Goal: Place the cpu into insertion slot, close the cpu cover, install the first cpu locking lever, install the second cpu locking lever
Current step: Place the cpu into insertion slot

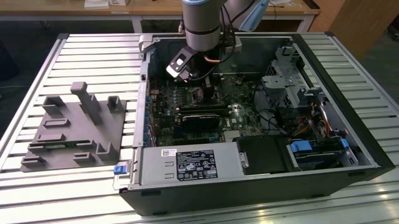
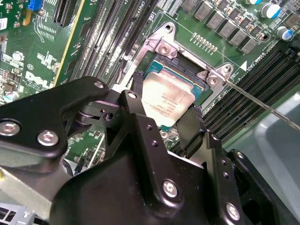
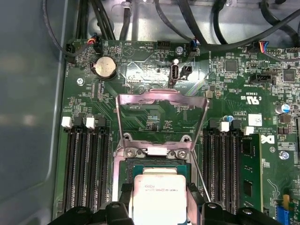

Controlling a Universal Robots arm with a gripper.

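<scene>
Second wrist view: the gripper (image 2: pixel 163 119) had its two black fingers (image 2: pixel 135 110) set wide on opposite edges of the cpu (image 2: pixel 165 96), so the chip was held between them, silvery-tan top facing the camera. The cpu hung directly over the insertion slot (image 2: pixel 187 72), whose dark recess and silvery rim showed just beyond the chip's far edge; whether the chip already touched the socket floor could not be told. In the first wrist view the cpu cover (image 3: pixel 161 97) stood raised on its hinge at the side of the slot away from the gripper — window open, clear of the chip. A thin wire locking lever (image 3: pixel 199 177) ran beside the slot, apparently unlatched. By this judgement the slot lay straight beneath the tool — the chip's square edges roughly parallel to the socket's.
</scene>
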